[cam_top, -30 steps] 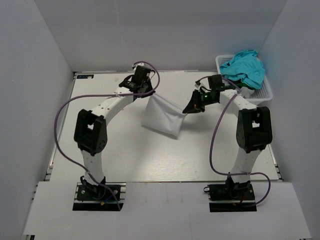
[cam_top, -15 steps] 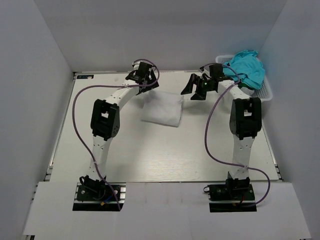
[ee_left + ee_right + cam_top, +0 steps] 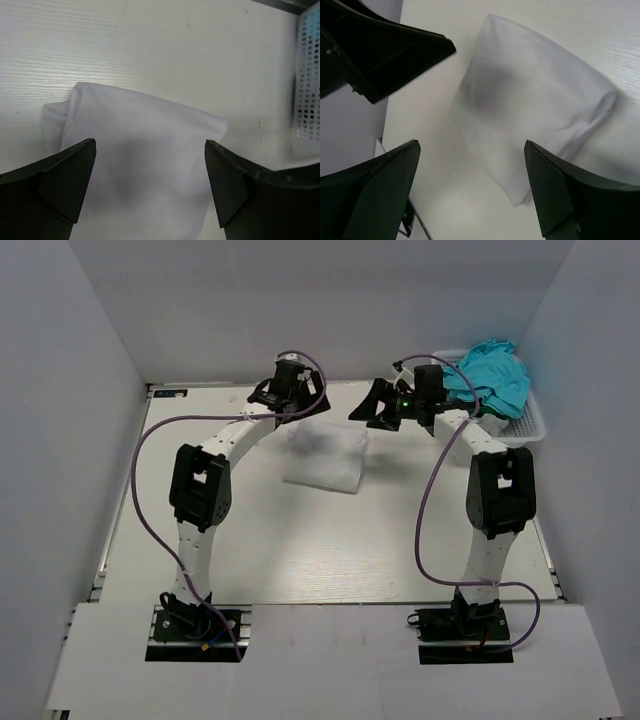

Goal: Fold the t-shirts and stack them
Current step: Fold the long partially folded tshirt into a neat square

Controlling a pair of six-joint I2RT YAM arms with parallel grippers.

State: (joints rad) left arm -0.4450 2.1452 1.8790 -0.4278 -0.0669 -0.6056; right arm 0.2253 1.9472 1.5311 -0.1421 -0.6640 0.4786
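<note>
White t-shirt [image 3: 323, 454] lay folded on the bench [image 3: 300, 540]; left end effector [image 3: 150, 142] at its eleven o'clock, right end effector [image 3: 471, 143] at one o'clock, both spread wide, empty.

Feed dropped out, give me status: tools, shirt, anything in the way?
Left tool open, right tool open, both empty. White t-shirt folded, flat on table. Basket clear of it, nothing blocking.
</note>
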